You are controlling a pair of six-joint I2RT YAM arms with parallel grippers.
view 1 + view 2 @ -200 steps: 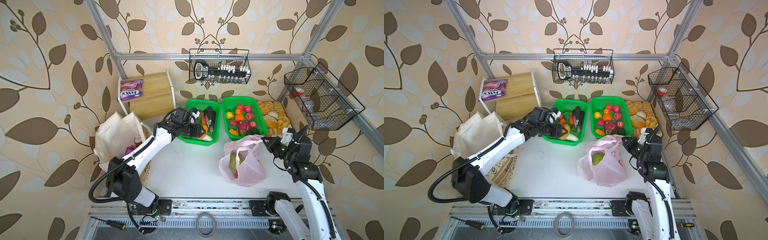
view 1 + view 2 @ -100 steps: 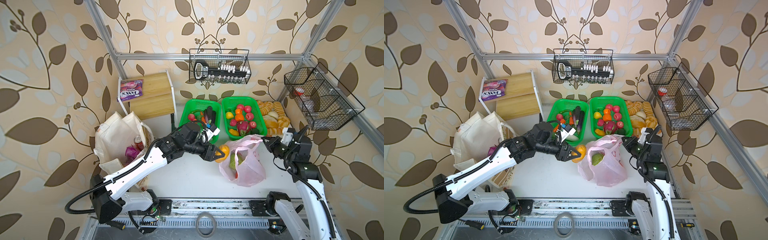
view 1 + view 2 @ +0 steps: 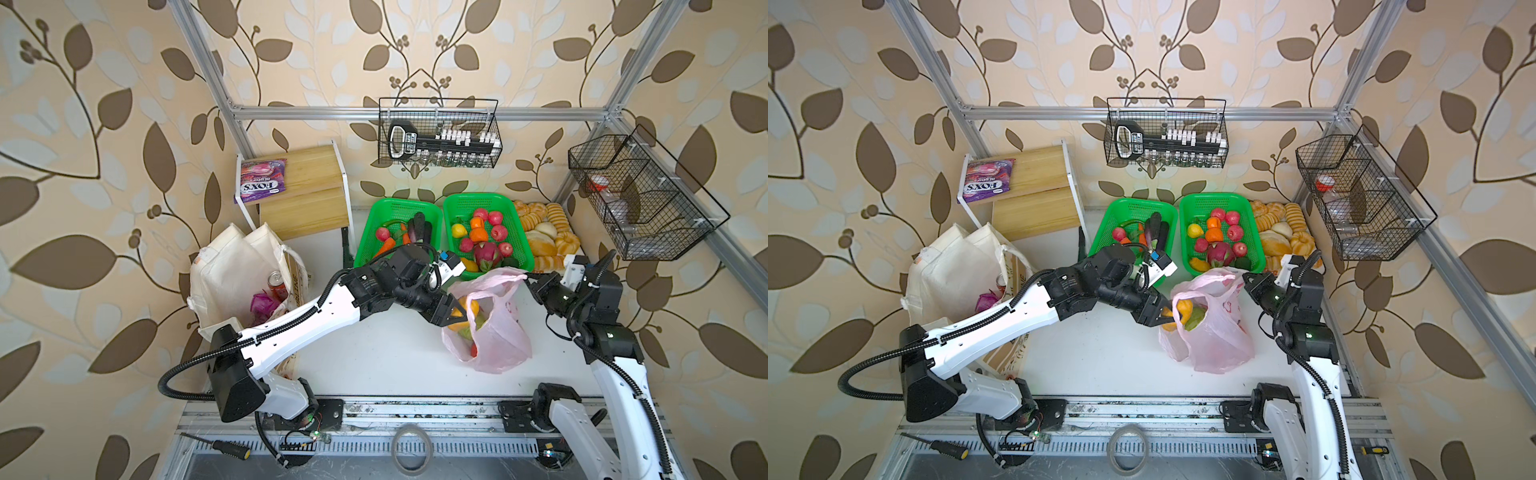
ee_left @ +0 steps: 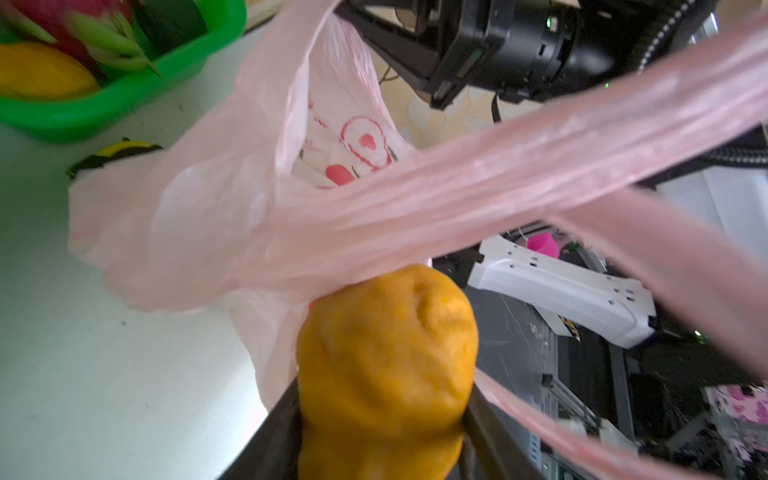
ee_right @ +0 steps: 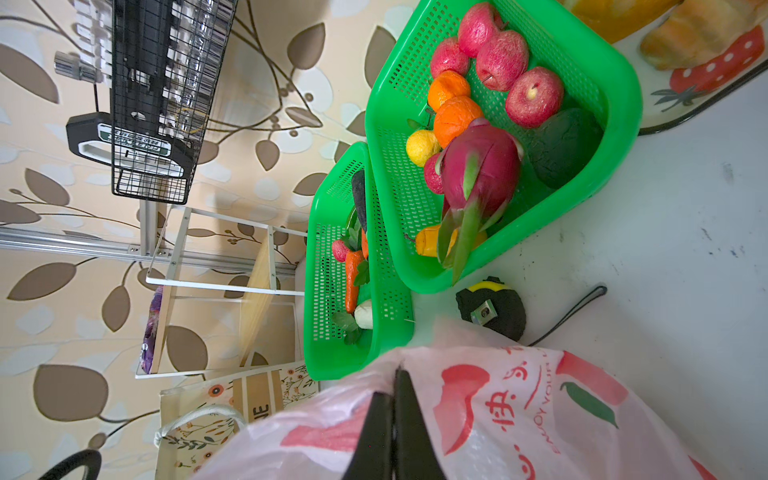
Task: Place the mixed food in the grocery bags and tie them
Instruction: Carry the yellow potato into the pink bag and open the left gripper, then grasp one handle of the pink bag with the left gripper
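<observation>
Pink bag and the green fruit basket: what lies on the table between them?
A black and yellow tape measure lies there, on the table between the bag and the basket. The right wrist view shows it.

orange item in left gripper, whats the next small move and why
Probably nudge the left gripper further into the mouth of the pink bag before releasing: the orange item sits at the rim against a handle, while the right gripper pinches the far rim.

Left gripper [image 3: 454, 312] part-open, gripping; right gripper [image 3: 531, 277] clamped.
</observation>
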